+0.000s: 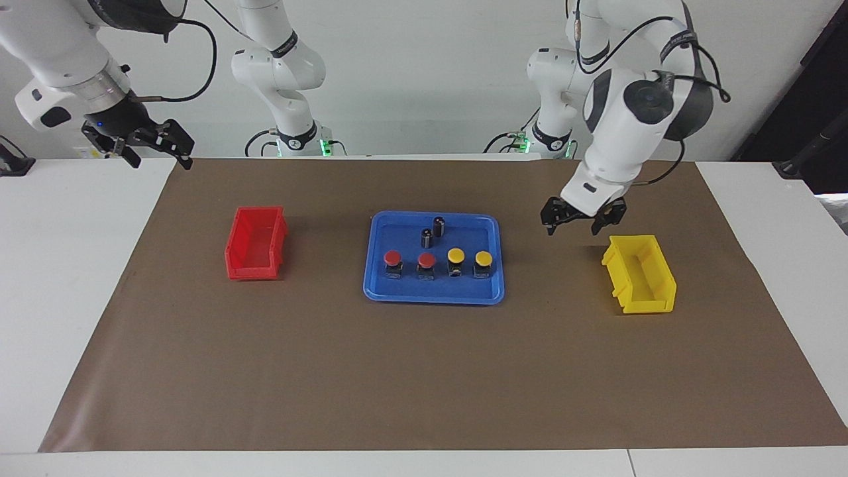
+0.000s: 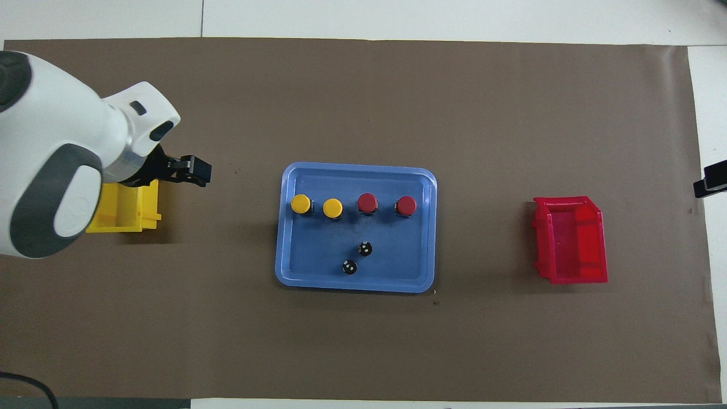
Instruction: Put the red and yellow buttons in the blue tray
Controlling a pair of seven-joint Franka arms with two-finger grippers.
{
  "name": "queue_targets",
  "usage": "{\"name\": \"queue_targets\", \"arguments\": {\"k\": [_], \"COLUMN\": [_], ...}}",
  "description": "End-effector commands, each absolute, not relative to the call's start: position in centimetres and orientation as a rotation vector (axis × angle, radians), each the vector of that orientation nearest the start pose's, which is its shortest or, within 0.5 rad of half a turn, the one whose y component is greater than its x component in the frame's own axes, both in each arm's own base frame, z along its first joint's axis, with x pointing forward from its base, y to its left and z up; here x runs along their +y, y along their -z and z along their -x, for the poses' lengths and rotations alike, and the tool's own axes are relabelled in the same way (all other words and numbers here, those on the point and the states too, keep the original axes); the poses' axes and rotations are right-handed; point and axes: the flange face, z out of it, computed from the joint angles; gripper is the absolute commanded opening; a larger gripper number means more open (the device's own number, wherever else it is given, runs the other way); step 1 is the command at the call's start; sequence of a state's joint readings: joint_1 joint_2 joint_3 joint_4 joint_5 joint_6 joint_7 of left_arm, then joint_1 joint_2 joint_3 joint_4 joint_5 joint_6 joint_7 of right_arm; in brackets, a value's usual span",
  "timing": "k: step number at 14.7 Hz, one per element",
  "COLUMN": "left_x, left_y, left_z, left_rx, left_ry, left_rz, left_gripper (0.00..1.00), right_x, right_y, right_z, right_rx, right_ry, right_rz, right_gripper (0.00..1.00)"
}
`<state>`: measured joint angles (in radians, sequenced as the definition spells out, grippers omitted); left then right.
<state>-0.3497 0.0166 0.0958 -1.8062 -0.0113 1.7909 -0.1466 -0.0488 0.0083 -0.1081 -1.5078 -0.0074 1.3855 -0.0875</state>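
1. Now, starting at the right arm's end of the table: the right gripper (image 1: pixel 140 147) hangs in the air over the table's edge, just off the corner of the brown mat (image 1: pixel 424 371), its fingers spread apart and empty. That arm waits.
2. Next on the mat sits the small red bin (image 1: pixel 256 243), well apart from everything else.
3. Then comes the blue tray (image 1: pixel 397 292), in the middle of the mat.
4. Inside it, all four buttons stand upright in one row along the side farther from the robots: a red button (image 1: pixel 393 258), a second red button (image 1: pixel 426 260), a yellow button (image 1: pixel 455 255), and a second yellow button (image 1: pixel 483 258) at the end toward the left arm.
5. Nearer to the robots, in the same tray, two dark cylinders (image 1: pixel 432 231) stand close together.
6. Onward, the left gripper (image 1: pixel 582 224) hangs over the mat between the tray and the yellow bin (image 1: pixel 640 274), close to the bin's corner, with its fingers apart and nothing between them.
7. Last, the yellow bin rests at the left arm's end, touching no gripper.
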Motion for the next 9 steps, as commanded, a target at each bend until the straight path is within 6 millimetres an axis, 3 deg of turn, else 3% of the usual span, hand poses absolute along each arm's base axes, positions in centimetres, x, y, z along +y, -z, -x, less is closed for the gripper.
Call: {"name": "queue_targets", "arguments": {"k": [1,3,5,7,9], "left_x": [-8.8,-6.0,-3.7,-3.6,-4.2], "left_y": [-56.3,-58.3,-59.4,-61.0,-61.4], "left_z": [-55.1,-55.4,-55.2,-54.3,-54.1], "left_rx": [0.202,0.281,0.227,0.226,0.236], "left_ry": [-0.091,-0.111,-0.092,-0.051,-0.042], "left_rz": [3.128,3.137,3.171,3.175,3.174], "left_gripper": [1.0,1.0,1.0,1.0,1.0], "right_x": [-8.2,-8.3,-8.2,-8.2,-8.3], "right_y": [-63.5,-63.5,-63.5,-63.5,-63.5], "right_z": [-52.4,-52.4,-52.4,-52.4,-52.4], "right_rx": [0.126,0.128,0.126,0.126,0.128], "right_ry": [-0.201,-0.201,-0.201,-0.201,-0.201], "right_rz": [3.122,3.122,3.122,3.122,3.122], "right_gripper": [1.0,1.0,1.0,1.0,1.0]}}
